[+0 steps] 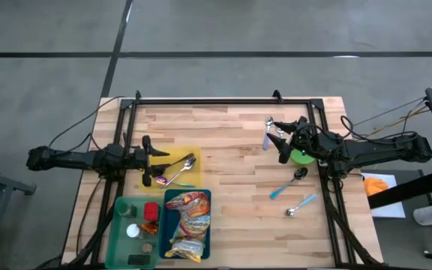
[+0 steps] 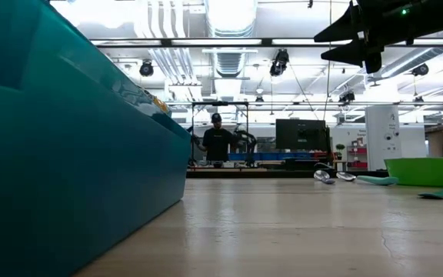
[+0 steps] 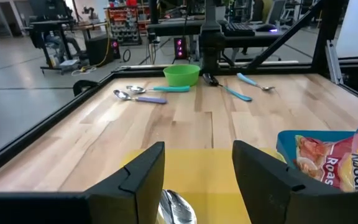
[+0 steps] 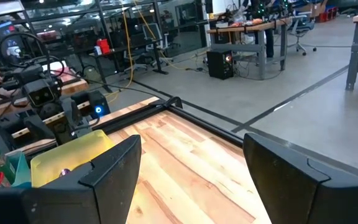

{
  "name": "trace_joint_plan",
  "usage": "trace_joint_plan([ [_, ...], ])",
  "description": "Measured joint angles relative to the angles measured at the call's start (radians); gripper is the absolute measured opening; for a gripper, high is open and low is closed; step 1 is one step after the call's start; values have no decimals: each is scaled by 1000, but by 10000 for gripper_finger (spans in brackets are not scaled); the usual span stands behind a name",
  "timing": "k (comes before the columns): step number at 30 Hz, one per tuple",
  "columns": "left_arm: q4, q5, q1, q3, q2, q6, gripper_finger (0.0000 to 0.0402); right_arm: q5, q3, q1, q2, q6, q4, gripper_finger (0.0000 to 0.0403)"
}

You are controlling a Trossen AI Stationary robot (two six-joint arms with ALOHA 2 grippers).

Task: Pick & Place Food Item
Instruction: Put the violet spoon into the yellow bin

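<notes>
Low view: wooden table (image 2: 298,231), person (image 2: 217,142) in workshop behind.

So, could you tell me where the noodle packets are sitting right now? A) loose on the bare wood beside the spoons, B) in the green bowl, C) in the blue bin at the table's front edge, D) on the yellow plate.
C: in the high view the noodle packets lie inside the blue bin, next to the green bin, while the yellow plate holds only spoons.
</notes>
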Motion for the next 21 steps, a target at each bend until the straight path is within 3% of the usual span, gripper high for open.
trace_joint_plan([
  [14, 0, 0, 0, 0, 0, 0, 189, 0, 0, 0, 0, 0, 0, 281],
  [19, 0, 0, 0, 0, 0, 1, 189, 0, 0, 0, 0, -69, 7, 281],
  [21, 0, 0, 0, 0, 0, 1, 189, -4, 0, 0, 0, -22, 7, 281],
])
